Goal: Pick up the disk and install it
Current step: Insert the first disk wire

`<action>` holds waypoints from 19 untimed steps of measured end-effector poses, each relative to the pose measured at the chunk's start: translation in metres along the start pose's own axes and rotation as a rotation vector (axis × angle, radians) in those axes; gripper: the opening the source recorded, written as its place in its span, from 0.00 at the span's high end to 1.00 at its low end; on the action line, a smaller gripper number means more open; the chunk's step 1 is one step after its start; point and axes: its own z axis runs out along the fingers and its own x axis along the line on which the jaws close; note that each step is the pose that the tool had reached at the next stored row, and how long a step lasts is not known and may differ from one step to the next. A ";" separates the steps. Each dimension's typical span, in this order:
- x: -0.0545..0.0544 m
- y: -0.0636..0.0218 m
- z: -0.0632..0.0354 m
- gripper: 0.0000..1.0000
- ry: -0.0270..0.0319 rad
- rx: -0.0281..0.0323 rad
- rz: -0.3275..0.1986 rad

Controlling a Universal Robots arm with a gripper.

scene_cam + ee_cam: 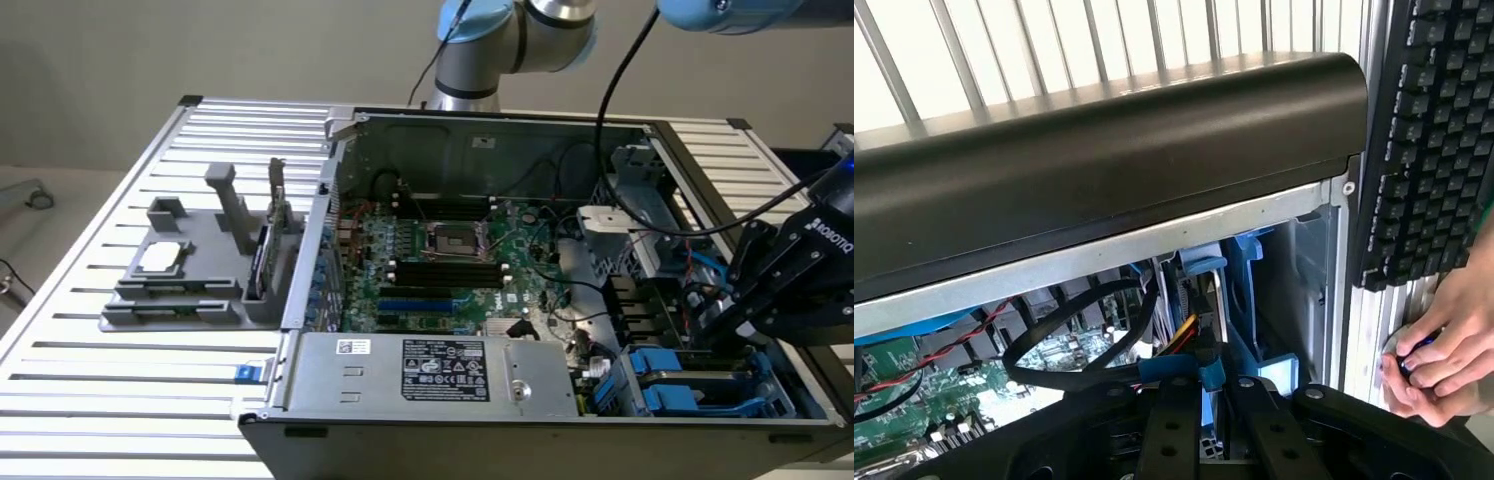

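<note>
Gripping: jaws of the gripper [1206, 420] clamped on the disk [1206, 385], held by its blue carrier.
Disk: inside the open computer case [467, 130], at the drive bays [694, 385].
Nearby: keyboard [1434, 140]; a person's hand [1444, 350].

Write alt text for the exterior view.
A black robot hand reaches into the drive bay with bright blue plastic carriers at the exterior view's right of an open grey metal computer case. The green motherboard lies exposed; a grey plastic fixture sits left.
</note>
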 end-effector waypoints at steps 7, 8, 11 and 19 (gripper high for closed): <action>0.001 0.0024 0.0013 0.84 -0.0018 0.0065 -0.001; 0.001 0.0030 0.0013 0.84 -0.0020 0.0076 -0.002; 0.002 0.0051 0.0011 0.84 -0.0030 0.0112 -0.002; 0.003 0.0091 0.0029 0.84 -0.0056 0.0188 -0.004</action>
